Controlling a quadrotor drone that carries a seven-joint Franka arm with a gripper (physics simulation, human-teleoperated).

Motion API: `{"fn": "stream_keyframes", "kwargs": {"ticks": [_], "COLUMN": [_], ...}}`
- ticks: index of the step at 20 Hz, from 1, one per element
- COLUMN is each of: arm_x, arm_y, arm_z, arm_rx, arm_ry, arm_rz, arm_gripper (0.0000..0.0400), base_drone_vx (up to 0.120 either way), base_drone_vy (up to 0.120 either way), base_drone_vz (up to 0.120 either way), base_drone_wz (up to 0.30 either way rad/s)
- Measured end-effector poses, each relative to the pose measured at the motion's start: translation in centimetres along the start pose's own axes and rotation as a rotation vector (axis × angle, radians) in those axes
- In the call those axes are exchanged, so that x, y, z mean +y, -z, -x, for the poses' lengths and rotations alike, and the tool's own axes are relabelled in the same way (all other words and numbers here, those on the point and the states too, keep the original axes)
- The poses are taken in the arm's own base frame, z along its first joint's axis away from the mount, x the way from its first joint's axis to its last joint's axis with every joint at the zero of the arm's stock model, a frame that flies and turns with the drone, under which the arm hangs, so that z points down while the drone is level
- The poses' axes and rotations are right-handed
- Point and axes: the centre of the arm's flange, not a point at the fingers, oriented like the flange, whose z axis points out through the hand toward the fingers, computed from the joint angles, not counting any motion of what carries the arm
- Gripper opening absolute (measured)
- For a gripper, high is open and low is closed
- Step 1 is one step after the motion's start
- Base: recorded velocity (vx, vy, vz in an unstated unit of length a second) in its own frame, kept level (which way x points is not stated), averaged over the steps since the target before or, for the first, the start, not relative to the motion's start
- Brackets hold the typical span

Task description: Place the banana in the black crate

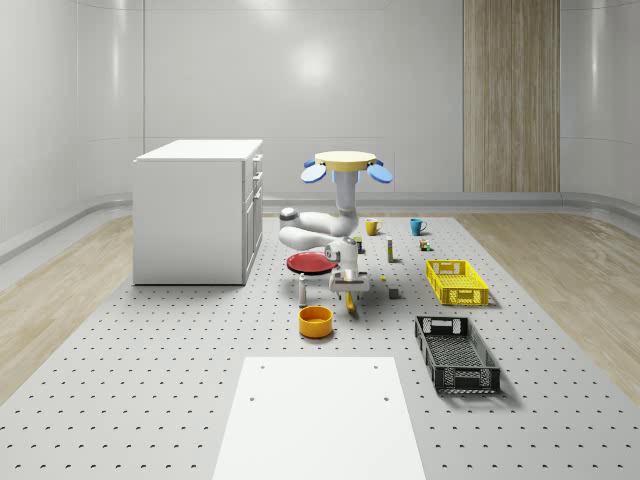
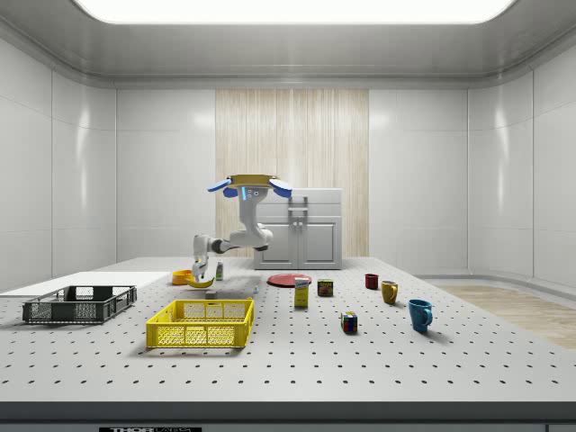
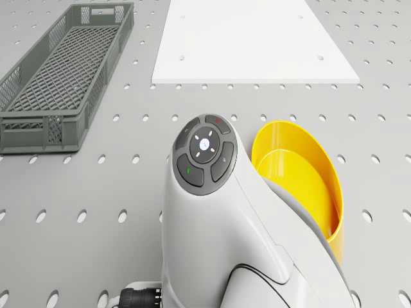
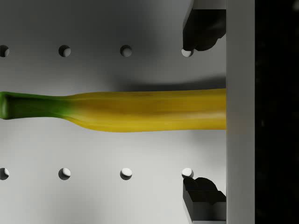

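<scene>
Banana [image 4: 140, 111] lay flat on tabletop [image 4: 93, 196] btwn spread fingers [image 4: 203, 32] of claw [image 4: 202, 112], lined up for pinch. Hovered near yellow bowl [image 3: 308, 186]; black crate [image 3: 61, 77] well apart.

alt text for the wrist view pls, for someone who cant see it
A yellow banana with a green stem lies flat on the grey perforated table, seen from straight above. The hand is open, its two dark fingers standing apart on either side of the banana without touching it.
</scene>
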Motion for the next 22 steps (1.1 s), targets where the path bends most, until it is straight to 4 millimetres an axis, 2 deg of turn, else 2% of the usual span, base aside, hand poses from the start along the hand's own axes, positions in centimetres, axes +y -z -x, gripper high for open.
{"fn": "stream_keyframes", "kwargs": {"ticks": [17, 19, 22], "arm_x": [-0.4, -0.4, -0.4], "arm_y": [-3.8, -4.1, -4.2], "arm_z": [0.4, 0.4, 0.4], "arm_rx": [0.000, 0.000, 0.000], "arm_ry": [0.000, 0.000, 0.000], "arm_rz": [0.000, 0.000, 0.000], "arm_gripper": [0.0400, 0.0302, 0.0222], "base_drone_vx": [0.000, 0.000, 0.000], "base_drone_vy": [0.000, 0.000, 0.000], "base_drone_vz": [0.000, 0.000, 0.000], "base_drone_wz": [0.000, 0.000, 0.000]}}
